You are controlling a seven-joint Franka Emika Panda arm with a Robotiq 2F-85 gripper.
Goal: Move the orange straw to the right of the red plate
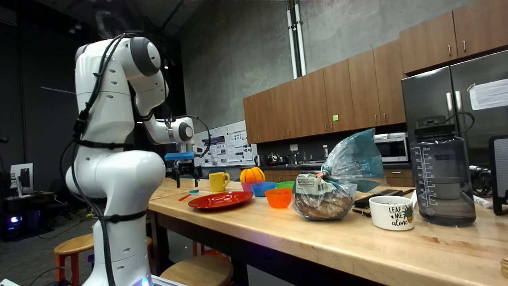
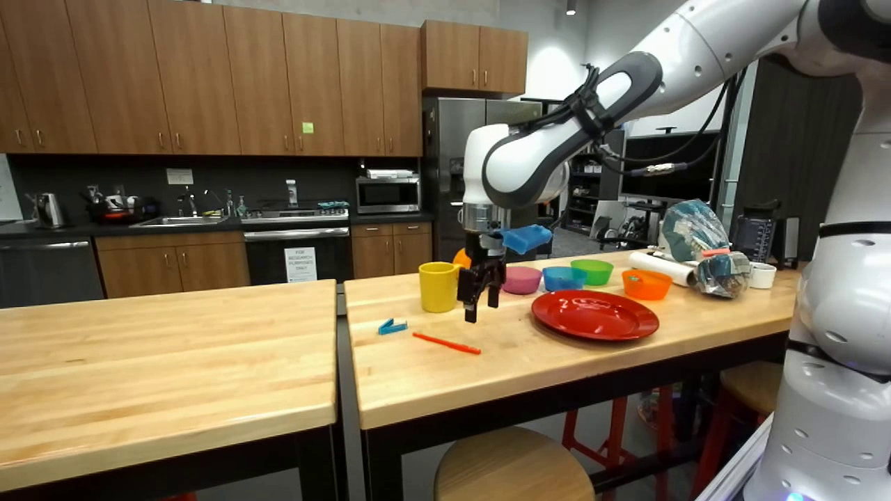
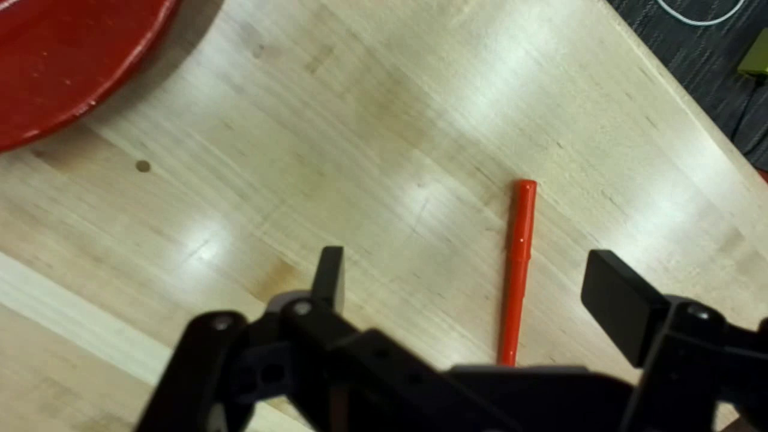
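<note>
Here we see bread (image 1: 323, 205) in a plastic bag (image 1: 357, 159) | white bowl (image 1: 387, 219), dark contents (image 1: 392, 203), reading "LEAF ME alone" | claw (image 1: 187, 182) apart above orange straw (image 3: 518, 273)

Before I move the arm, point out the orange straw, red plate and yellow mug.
Orange straw (image 3: 519, 270), wrist view: middle of its visible length.
Red plate (image 2: 595, 314), in an exterior view: bare middle of its face.
Yellow mug (image 2: 437, 288), in an exterior view: outer wall.
</note>
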